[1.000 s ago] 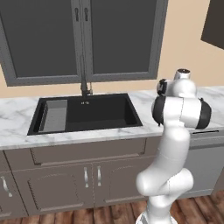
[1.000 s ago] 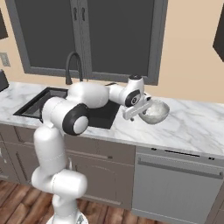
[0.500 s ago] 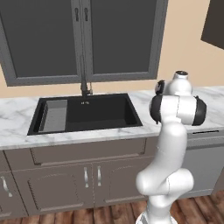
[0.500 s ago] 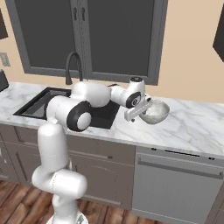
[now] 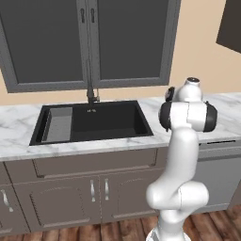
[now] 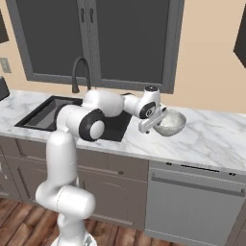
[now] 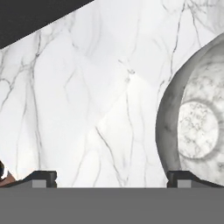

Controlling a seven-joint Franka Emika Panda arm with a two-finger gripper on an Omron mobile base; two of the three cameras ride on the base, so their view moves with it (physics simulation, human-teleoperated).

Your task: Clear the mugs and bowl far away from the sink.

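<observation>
Veined white marble counter (image 6: 211,139) surrounds the black rectangular sink (image 6: 53,113). Right of the sink sits the round, pale, speckled bowl (image 6: 172,123). The gripper (image 6: 153,122) beside it gapes wide, grasping nothing.

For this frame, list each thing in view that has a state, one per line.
bowl: upright on the marble counter, right of the sink, not held.
gripper: jaws open, against the bowl's left side, holding nothing.
sink: basin bare, drain rack at its left end.
cabinet doors: shut.

A white marble counter (image 6: 211,137) veined with grey runs above grey cabinets (image 5: 70,197). A black sink (image 5: 94,123) is set into it, and a pale bowl (image 6: 172,122) rests on the marble just beside the sink.
</observation>
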